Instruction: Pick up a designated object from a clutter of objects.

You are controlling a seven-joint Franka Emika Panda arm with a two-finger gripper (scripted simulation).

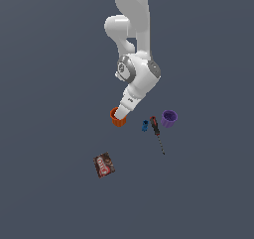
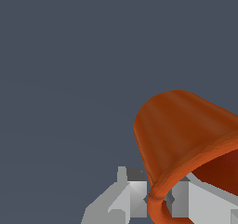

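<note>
Crowding the purple cup [image 1: 117,118] — tool [image 2: 160,200], blue piece [image 1: 144,126] near.

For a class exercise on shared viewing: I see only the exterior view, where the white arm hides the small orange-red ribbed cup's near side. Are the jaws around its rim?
Observer: In the wrist view, the small orange-red ribbed cup has its rim between two grey fingers.
Operator: Is it upright?
Observer: It appears tilted there, its dark red inside showing.
Operator: Anything else nearby?
Observer: No; only bare grey floor shows beside the cup.
</note>
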